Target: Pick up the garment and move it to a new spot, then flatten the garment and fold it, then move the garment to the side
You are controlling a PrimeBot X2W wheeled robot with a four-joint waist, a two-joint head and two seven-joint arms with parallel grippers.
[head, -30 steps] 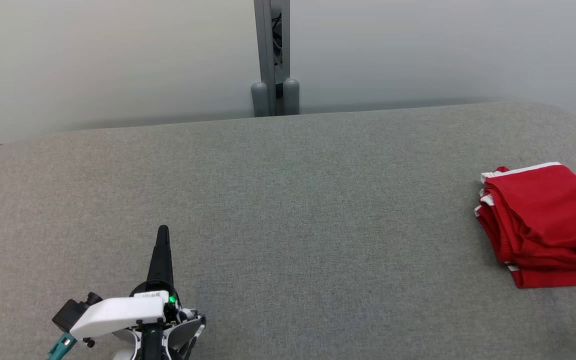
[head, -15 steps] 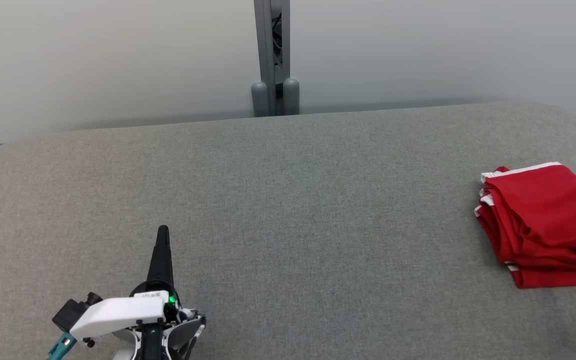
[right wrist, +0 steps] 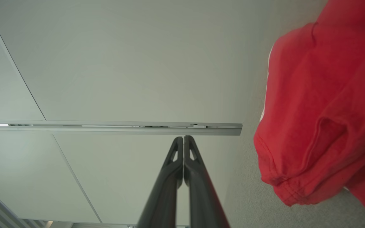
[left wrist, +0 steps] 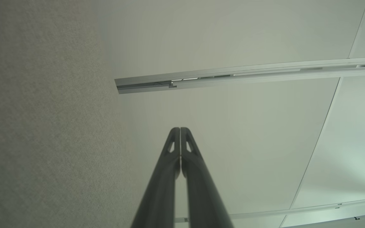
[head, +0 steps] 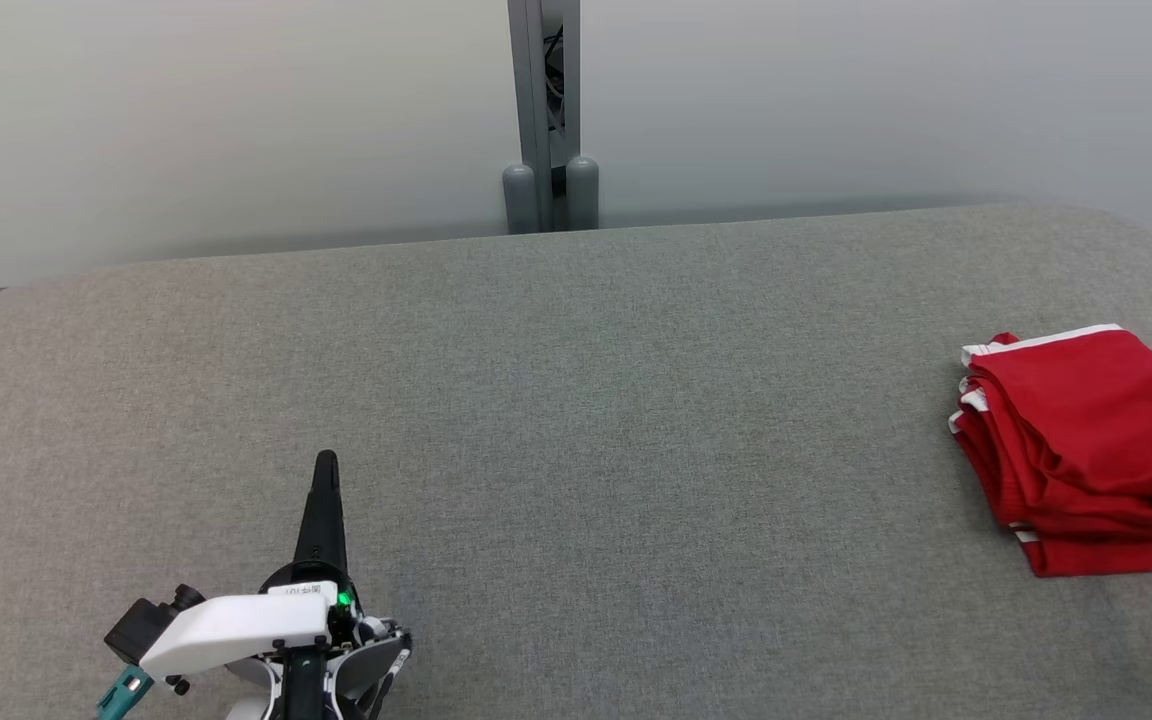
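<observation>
Lying folded at the right end of the grey table, the red garment has not shifted in the last second, nor has either arm. The left gripper, fingers pressed together and empty, sits well left of the garment. The right gripper, likewise closed on nothing, is near it, so the task looks finished.

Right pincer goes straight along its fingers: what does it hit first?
Probably nothing on the grey fabric table: the shut right pincer aims beside the folded red garment, toward the pale wall panel near its metal rail; depth unclear.

left gripper: jaws closed, empty, pointing forward
right gripper: jaws closed, empty
left wrist: level, green light on
</observation>
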